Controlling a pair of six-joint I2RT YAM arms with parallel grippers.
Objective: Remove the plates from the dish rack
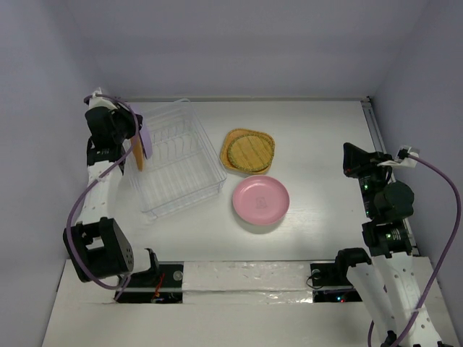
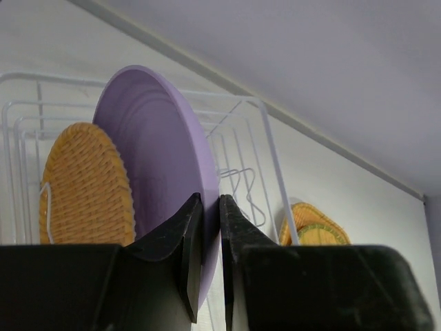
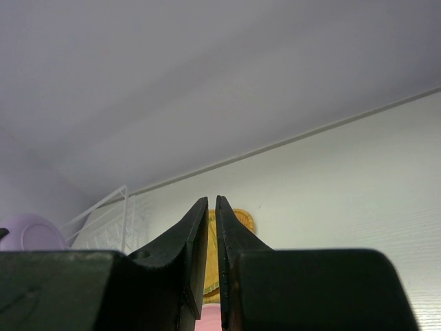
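Note:
My left gripper point(image 1: 139, 137) is shut on the rim of the round purple plate point(image 1: 145, 136), which stands upright at the left end of the clear dish rack point(image 1: 177, 163). In the left wrist view the fingers point(image 2: 196, 227) pinch the purple plate's point(image 2: 155, 158) edge. A round orange woven plate point(image 1: 137, 155) stands in the rack right beside it and also shows in the left wrist view point(image 2: 83, 186). My right gripper point(image 1: 350, 160) is shut and empty, far to the right.
On the table right of the rack lies the orange rounded-square textured plate point(image 1: 248, 151) with a yellowish round plate on it. A pink plate point(image 1: 260, 199) lies in front of it. Walls close the left, back and right sides.

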